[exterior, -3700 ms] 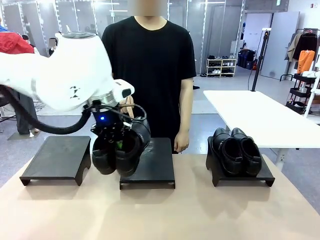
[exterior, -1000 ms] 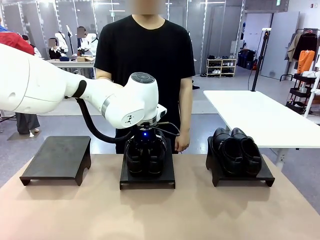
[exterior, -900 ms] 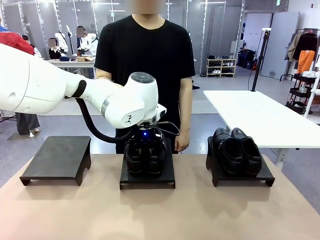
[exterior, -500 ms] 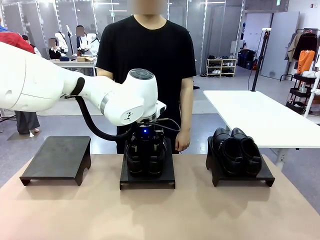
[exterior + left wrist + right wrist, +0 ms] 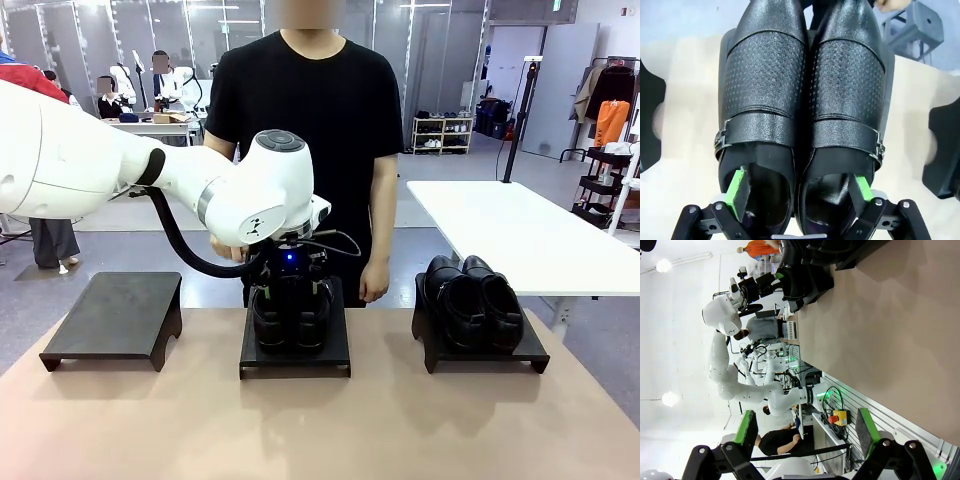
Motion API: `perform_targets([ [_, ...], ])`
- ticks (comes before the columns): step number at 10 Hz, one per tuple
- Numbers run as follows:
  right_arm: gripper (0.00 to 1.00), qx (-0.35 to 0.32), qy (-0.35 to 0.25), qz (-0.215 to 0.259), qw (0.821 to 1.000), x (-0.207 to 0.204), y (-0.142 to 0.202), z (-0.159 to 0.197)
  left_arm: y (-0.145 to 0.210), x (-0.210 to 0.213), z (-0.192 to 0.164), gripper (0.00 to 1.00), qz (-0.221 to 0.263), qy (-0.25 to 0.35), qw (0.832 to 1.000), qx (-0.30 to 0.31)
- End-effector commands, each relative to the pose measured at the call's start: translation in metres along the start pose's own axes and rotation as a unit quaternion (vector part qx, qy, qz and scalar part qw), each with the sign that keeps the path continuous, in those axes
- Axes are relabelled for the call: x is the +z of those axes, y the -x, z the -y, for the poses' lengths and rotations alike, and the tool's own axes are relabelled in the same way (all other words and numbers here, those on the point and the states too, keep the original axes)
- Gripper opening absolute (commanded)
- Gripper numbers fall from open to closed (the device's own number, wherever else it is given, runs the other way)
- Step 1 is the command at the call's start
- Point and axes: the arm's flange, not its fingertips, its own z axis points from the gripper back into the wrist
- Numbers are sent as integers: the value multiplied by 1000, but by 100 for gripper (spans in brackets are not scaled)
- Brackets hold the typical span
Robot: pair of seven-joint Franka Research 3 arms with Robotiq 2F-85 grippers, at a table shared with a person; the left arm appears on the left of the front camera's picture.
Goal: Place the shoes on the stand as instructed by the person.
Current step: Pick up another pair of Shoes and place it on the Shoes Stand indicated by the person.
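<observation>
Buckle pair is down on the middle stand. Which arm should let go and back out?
Left. The left gripper has one finger inside each of the buckle shoes on the middle stand. The right gripper hangs open, holding nothing.

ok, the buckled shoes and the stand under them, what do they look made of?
Buckled shoes: look like black leather, with a perforated grain panel across the vamp and a soft sheen; small silvery buckles, probably metal. Middle stand: matte black, flat top on bent legs, could be painted metal or plastic; can't tell which.

L stand (image 5: 118, 303) free — mid, R blocked.
</observation>
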Motion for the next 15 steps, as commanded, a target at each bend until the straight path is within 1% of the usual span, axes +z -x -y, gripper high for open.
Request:
perform_targets([
  [1,100,-1,2,-4,1000,-1,4,-2,0,0,0,100,3,-2,1000,-4],
  [15,100,-1,2,-4,1000,-1,4,-2,0,0,0,100,0,0,1000,0],
])
